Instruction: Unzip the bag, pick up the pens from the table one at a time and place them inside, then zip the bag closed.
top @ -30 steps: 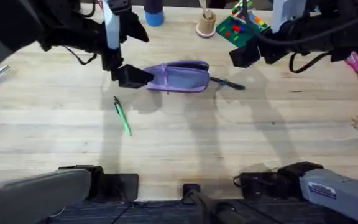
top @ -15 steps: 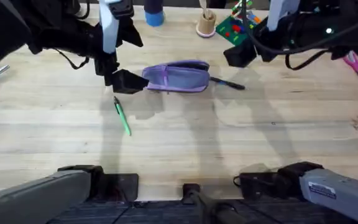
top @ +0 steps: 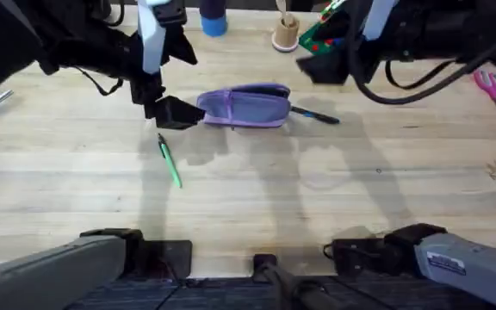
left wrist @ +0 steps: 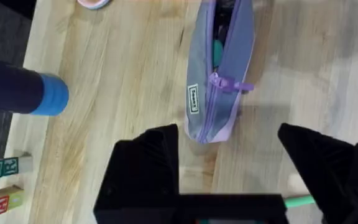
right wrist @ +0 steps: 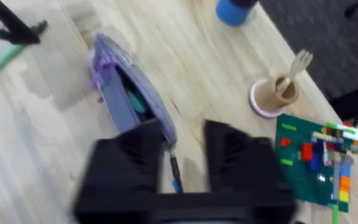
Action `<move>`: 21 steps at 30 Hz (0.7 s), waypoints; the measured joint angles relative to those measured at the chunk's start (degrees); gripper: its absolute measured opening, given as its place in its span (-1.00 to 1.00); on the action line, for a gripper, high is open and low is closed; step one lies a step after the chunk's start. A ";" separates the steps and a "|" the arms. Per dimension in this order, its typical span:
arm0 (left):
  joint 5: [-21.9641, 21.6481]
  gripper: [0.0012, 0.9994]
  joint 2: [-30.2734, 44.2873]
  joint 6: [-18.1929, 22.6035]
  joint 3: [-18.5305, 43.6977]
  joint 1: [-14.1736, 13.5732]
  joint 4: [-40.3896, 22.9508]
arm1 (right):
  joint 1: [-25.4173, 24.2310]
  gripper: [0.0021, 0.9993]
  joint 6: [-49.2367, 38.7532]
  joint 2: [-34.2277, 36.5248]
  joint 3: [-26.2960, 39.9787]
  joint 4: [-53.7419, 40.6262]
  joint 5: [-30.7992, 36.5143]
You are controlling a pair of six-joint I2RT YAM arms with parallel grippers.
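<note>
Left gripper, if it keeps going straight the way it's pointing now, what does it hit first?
Probably the bag. The left gripper is open, and the bag's near end lies just ahead between its fingers, though the gripper is still well above the table.

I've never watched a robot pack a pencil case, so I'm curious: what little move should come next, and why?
Probably the left end effector should drop toward the slim bright green pen. The soft lavender-purple zippered pouch already gapes open in the left wrist view, this end effector's fingers stand apart with nothing between them, and the green pen lies bare on the pale wooden table just beside it.
</note>
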 joint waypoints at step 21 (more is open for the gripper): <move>-0.77 0.99 -0.02 0.00 0.00 0.00 0.00 | 5.31 -0.95 -4.38 15.70 19.12 -18.11 -2.19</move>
